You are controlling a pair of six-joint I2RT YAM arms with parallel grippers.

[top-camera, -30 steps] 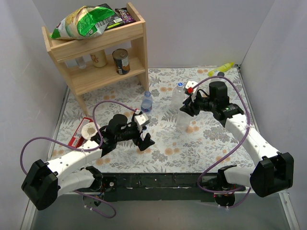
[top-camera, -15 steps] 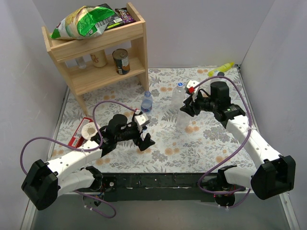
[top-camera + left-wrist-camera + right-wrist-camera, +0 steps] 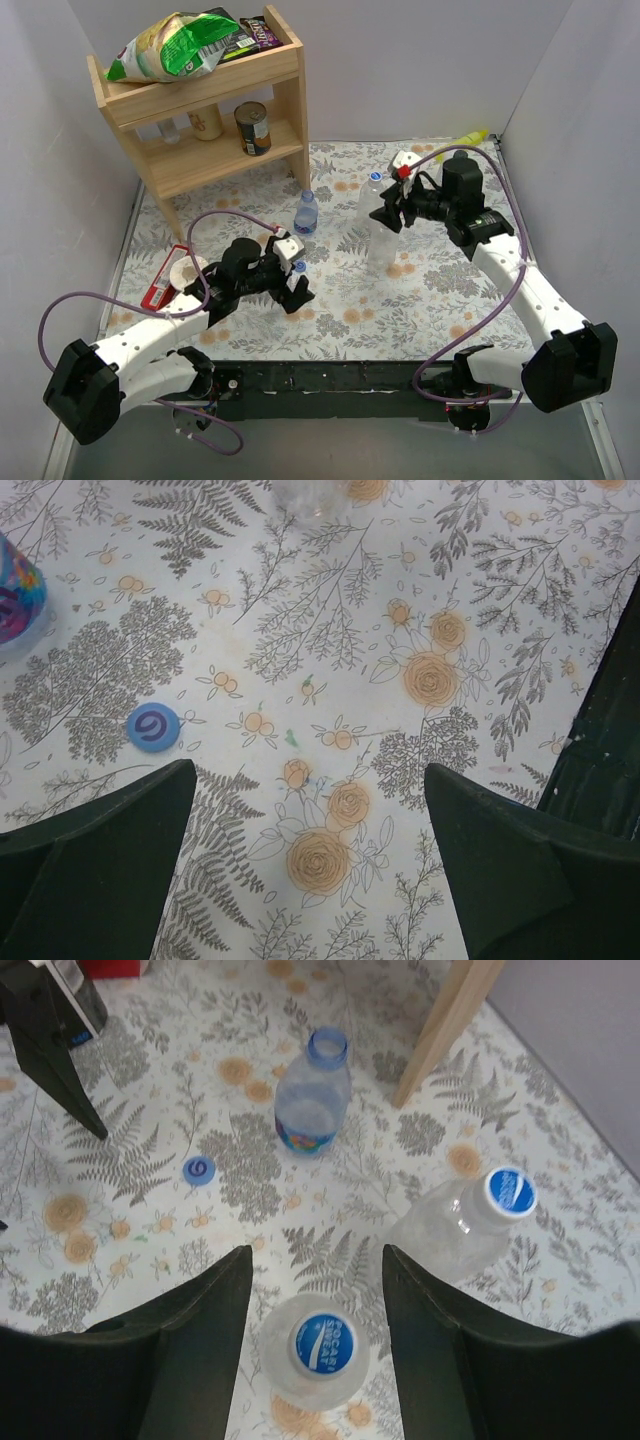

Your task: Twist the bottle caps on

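left wrist: blue cap [image 3: 153, 727] just ahead of the left claw [image 3: 310, 780], off-centre

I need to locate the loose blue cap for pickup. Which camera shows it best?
The left wrist view: the loose blue cap lies large and unobstructed on the tablecloth. The right wrist view shows it smaller; the top view only a blue speck.

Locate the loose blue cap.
Top view, left of centre: the cap lies flat on the table just beyond the left gripper, between it and the open bottle.
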